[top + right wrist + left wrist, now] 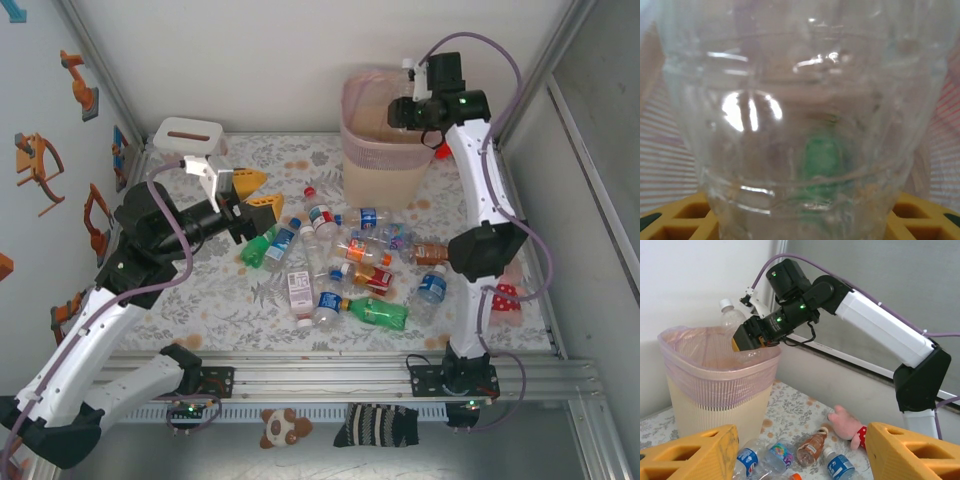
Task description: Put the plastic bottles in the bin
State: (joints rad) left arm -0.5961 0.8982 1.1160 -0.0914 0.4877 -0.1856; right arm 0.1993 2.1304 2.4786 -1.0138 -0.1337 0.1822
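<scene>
- The right gripper (pixel 746 338) is clamped on a clear bottle (pixel 733 320), its yellow pads pressed to either side of the body.
- That bottle stands roughly upright with its white cap (pixel 727 304) on top. It is held over the mouth of the bin (pixel 715 405), towards the right rear corner, with the neck above the rim and the lower body dipping behind the pink bag liner (pixel 700 347).
- In the right wrist view the bottle's ribbed body sits between the two yellow fingers (pixel 675 216). A green blur shows through the plastic, possibly a bottle already lying in the bin.
- The left gripper (pixel 268 195) hangs with its jaws spread and nothing between them, above the left edge of the heap.
- The other plastic bottles (pixel 365 255) lie on their sides in a loose heap on the floral table (pixel 230 300), in front of the bin and between the two arms. Most are clear with blue or red labels.
- One green bottle (pixel 380 313) lies at the near edge of the heap, and another (pixel 257 248) lies just below the left gripper.
- A white tissue box (pixel 187 133) sits at the far left corner, well apart from the bin.
- A pink plush toy (pixel 847 422) lies on the table by the right arm's base.
</scene>
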